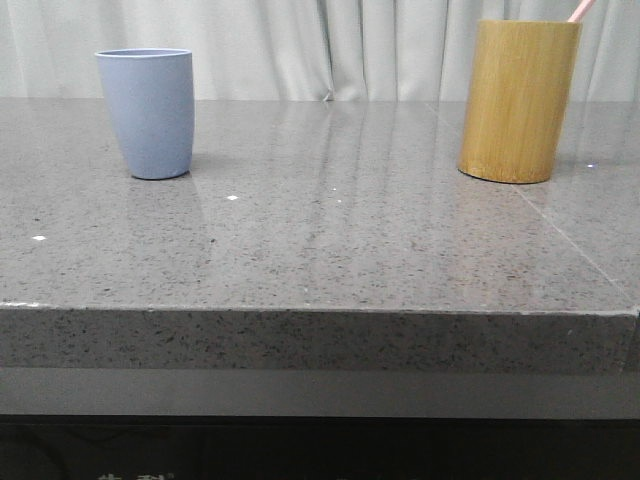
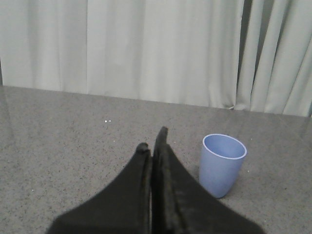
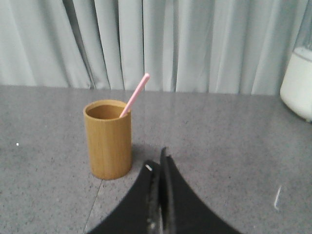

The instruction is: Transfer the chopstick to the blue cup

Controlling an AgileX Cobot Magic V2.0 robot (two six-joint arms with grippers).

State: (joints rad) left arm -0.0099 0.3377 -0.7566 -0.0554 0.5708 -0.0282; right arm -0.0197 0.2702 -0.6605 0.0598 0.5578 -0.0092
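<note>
The blue cup stands upright at the far left of the grey table; it also shows in the left wrist view. A pale-pink chopstick leans in the yellow-brown bamboo holder; in the front view only its tip shows above the holder at the far right. My left gripper is shut and empty, short of the cup and beside it. My right gripper is shut and empty, short of the holder. Neither gripper shows in the front view.
Pale curtains hang behind the grey speckled table. A white container stands at the edge of the right wrist view. The table's front edge runs across the front view.
</note>
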